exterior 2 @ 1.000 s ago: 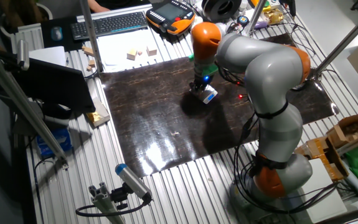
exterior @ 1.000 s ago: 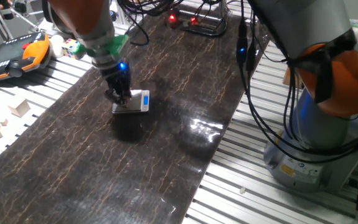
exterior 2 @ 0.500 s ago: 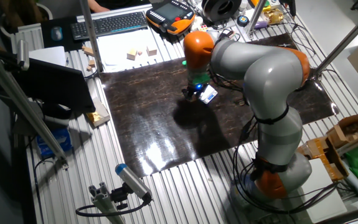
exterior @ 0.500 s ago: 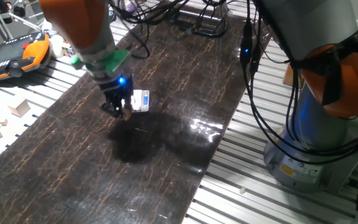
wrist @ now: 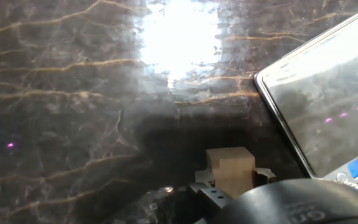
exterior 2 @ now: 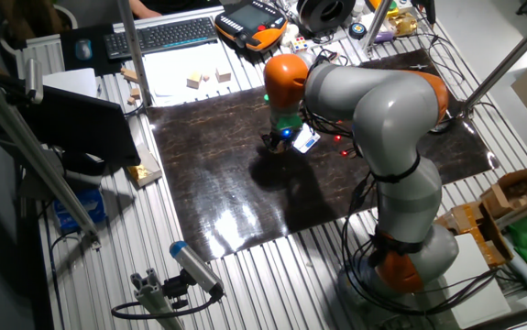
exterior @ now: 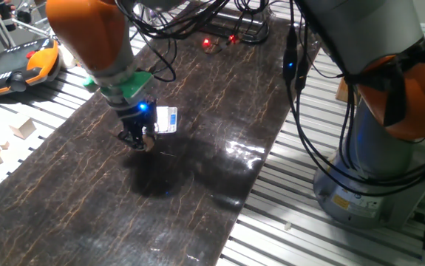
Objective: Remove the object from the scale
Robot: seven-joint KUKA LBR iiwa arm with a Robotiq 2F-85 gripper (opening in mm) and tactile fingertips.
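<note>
My gripper (exterior: pixel 143 142) is shut on the tiny tan wooden cube (exterior: pixel 146 143) and holds it just above the dark mat, to the left of the scale. In the hand view the cube (wrist: pixel 230 167) sits between my fingertips, with the mat below it. The silver-grey scale (exterior: pixel 168 119) with its blue display lies flat on the mat; its platform is bare in the hand view (wrist: pixel 328 99). In the other fixed view my gripper (exterior 2: pixel 273 143) hangs beside the scale (exterior 2: pixel 305 139).
A dark marbled mat (exterior: pixel 197 162) covers the slatted table. Pale wooden blocks (exterior: pixel 22 128) lie at the left edge, an orange-black pendant (exterior: pixel 20 66) at the far left. Cables hang near the robot base (exterior: pixel 375 148). A keyboard (exterior 2: pixel 162 35) and more blocks (exterior 2: pixel 206 79) lie beyond the mat.
My gripper has kept hold of the cube and moved it off the scale, over the mat. The scale has stayed in place.
</note>
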